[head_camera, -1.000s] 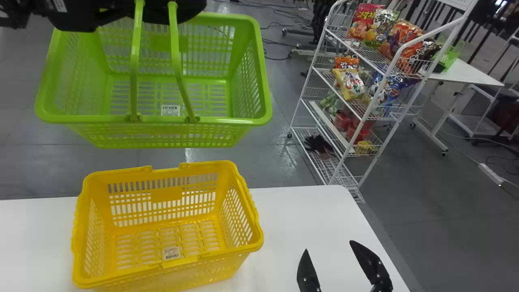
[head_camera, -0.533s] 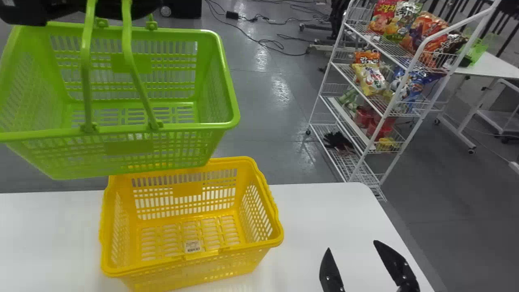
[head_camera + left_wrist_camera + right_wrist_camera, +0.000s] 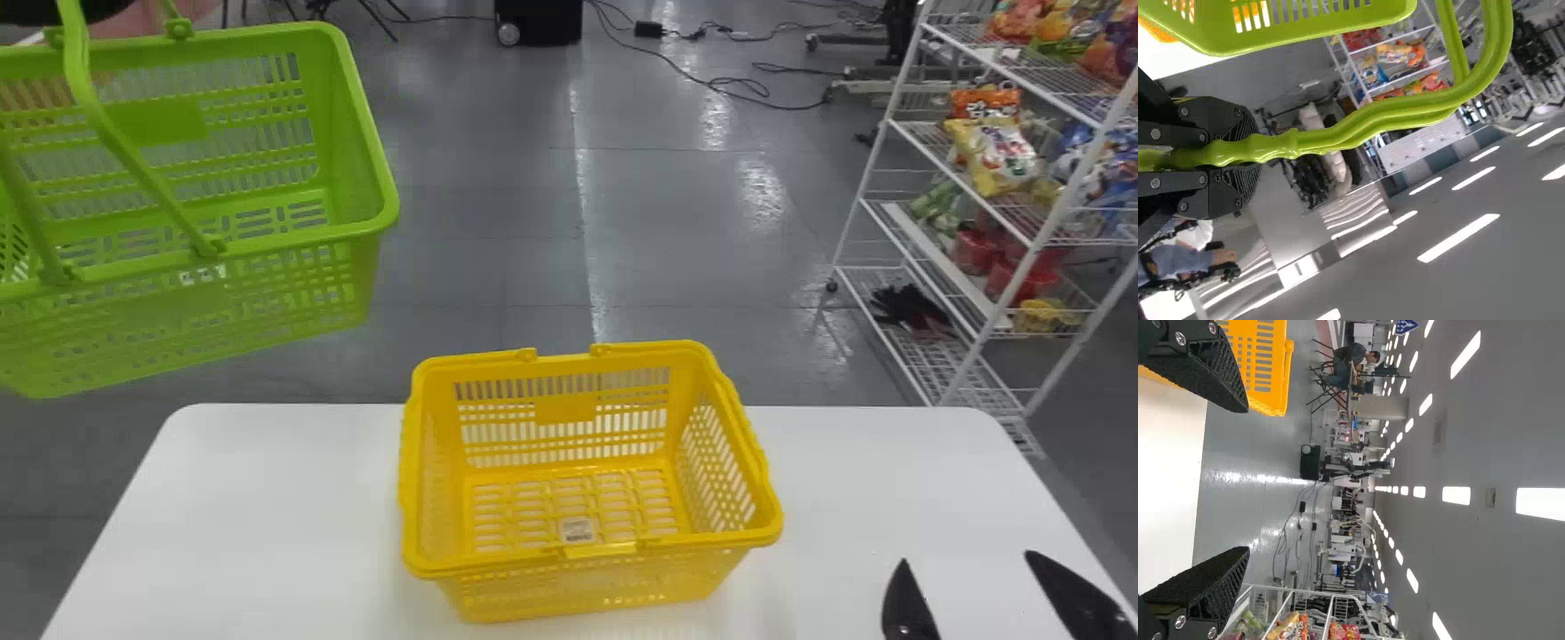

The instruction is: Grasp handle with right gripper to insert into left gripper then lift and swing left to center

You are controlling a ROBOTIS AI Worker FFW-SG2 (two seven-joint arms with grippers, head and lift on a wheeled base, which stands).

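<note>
At the upper left of the head view the green basket (image 3: 178,293) hangs in the air, its two handle bars (image 3: 133,164) rising from the rims. The left wrist view has my left gripper (image 3: 1221,157) shut on the green handle (image 3: 1331,137), both bars pressed together between the fingers. Over the table's right part, low in the head view, my right gripper (image 3: 987,591) stands open and holds nothing. In its wrist view the right gripper (image 3: 1245,480) shows a wide gap between its fingers.
A yellow basket (image 3: 591,578) stands on the white table (image 3: 267,498), left of the right gripper. Beyond the table's right side is a wire shelf (image 3: 1005,311) with snack bags. Grey floor (image 3: 498,222) lies behind the table.
The head view has turned left, so table, yellow basket and shelf appear farther right. The green basket has swung left, also relative to the table, and now hangs clear of the yellow basket.
</note>
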